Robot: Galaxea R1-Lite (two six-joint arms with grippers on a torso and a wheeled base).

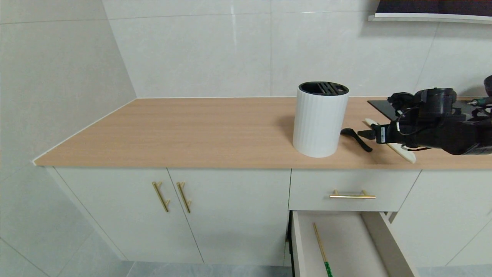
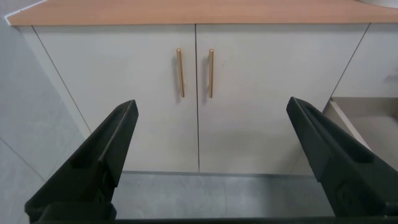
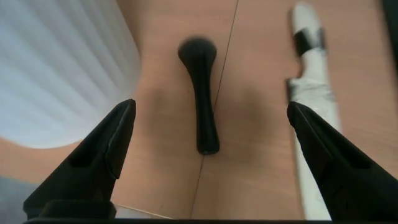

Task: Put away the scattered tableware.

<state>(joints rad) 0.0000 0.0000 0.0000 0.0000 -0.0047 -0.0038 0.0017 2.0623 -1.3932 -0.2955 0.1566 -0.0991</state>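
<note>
We are judging the job barely begun. The countertop point(image 1: 192, 130) is carrying loose pieces; the open drawer point(image 1: 298, 246) is waiting at the white holder's point(image 1: 319, 119) 6 o'clock. Our left gripper point(image 2: 211, 168) is hanging released and empty. Our right gripper point(image 3: 208, 180), fingers point(image 3: 99, 162) spread, is hovering at the holder's 3 o'clock, beside the white utensil point(image 3: 314, 99) and over the black spoon point(image 3: 200, 93). Only a chopstick point(image 1: 321, 246) is lying stowed.

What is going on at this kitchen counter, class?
A two-armed robot is tidying tableware. Its right gripper hangs open over a black spoon lying on the counter between a white holder and a white utensil. Nothing is held yet. The drawer below is open with a chopstick inside. The left gripper, open, faces the cabinet doors.
</note>
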